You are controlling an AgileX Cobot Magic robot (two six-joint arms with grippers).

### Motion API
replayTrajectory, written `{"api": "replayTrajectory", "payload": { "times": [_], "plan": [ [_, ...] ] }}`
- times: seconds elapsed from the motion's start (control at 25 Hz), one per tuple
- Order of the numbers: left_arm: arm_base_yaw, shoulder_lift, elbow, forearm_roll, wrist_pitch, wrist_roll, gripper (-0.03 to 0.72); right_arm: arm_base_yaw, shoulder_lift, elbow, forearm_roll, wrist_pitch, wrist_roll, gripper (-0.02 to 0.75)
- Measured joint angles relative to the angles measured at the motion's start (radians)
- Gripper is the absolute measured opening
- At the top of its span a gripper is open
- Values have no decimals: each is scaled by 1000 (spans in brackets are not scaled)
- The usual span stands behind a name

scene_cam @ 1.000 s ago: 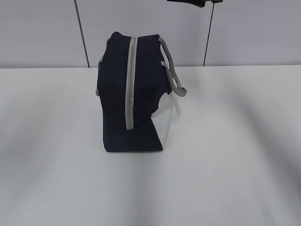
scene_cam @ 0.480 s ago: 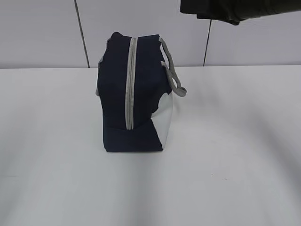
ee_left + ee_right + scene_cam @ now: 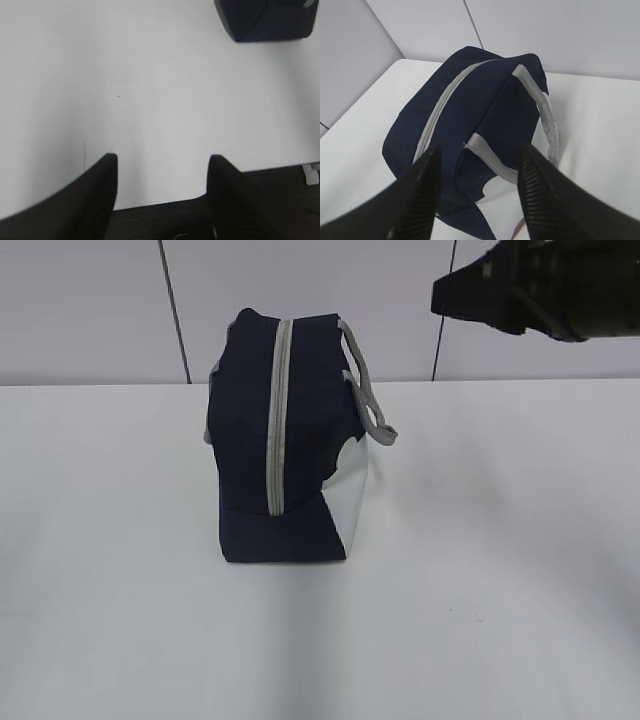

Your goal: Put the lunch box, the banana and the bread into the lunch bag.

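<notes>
The lunch bag [image 3: 285, 450] stands upright near the far edge of the table [image 3: 520, 570], left of the middle, its long axis running from far edge to near edge, one narrow end facing the exterior camera. Its grey zipper [image 3: 279, 420], apparently closed, runs over the top and down that end. The right gripper [image 3: 479, 192] hovers to the right of the bag, jaws apart and empty. The left gripper [image 3: 162, 192], also parted and empty, hangs over the table's edge, well apart from the bag

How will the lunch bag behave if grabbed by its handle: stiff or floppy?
Probably floppy: the lunch bag is fabric with a wavy top edge. Its grey strap handle droops sideways, so it would likely go taut first. The zipper looks closed, which may help the bag hold its boxy shape.
</notes>
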Motion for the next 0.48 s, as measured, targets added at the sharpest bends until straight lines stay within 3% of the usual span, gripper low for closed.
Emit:
{"api": "replayTrajectory", "payload": {
  "times": [0.48],
  "plan": [
    [0,-11,0,22,1,-28,403,2,-240,216,7,138,-4,370]
  ]
}}
